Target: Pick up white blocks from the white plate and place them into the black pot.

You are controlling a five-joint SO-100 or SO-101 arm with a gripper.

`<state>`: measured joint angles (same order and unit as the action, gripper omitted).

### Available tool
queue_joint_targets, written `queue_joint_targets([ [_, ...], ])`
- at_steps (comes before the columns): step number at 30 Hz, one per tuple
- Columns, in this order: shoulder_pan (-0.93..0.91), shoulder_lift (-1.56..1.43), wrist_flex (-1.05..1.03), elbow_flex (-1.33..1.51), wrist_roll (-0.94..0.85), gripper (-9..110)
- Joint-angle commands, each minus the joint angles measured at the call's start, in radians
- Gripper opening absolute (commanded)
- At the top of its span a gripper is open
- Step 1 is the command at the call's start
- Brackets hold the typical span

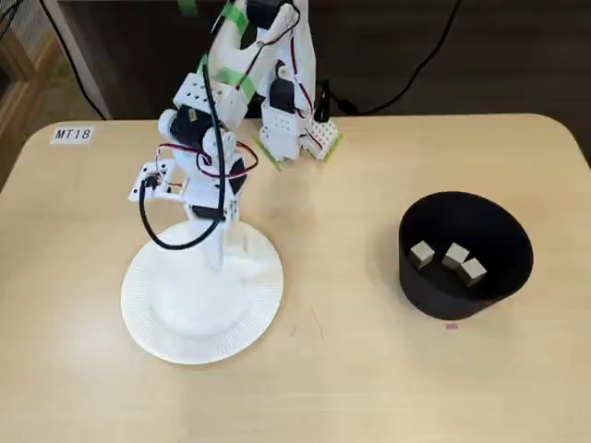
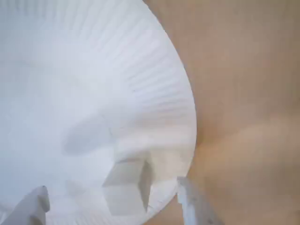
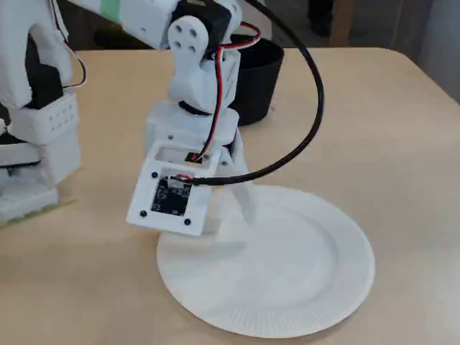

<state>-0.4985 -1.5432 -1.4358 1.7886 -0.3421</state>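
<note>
My gripper (image 2: 112, 206) is wide open w/ nothing held, straddling the last block (image 2: 127, 187) near the plate (image 2: 70, 70) rim. Other three blocks (image 1: 447, 259) are in the pot (image 1: 466, 281). Risk: block sits skewed, so closing may pop it off onto the bench (image 1: 351, 369).

We see a pale wooden table (image 1: 369, 369) with rounded corners, a label reading MT18 (image 1: 72, 134) at its corner, dark floor beyond.

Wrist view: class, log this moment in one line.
claw: open, straddling small white cube | round white paper plate: one cube | matte black pot: three cubes
</note>
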Motion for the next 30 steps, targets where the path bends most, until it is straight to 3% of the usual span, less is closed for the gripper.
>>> queue_joint_targets([
  [1, 0.011, 0.003, 0.02, -0.041, 0.014, 37],
  [12, 0.06, 0.028, 0.115, -0.034, 0.121, 26],
  [17, 0.064, 0.089, 0.158, -0.049, 0.244, -2],
  [30, 0.061, 0.109, 0.199, -0.209, 0.307, -2],
])
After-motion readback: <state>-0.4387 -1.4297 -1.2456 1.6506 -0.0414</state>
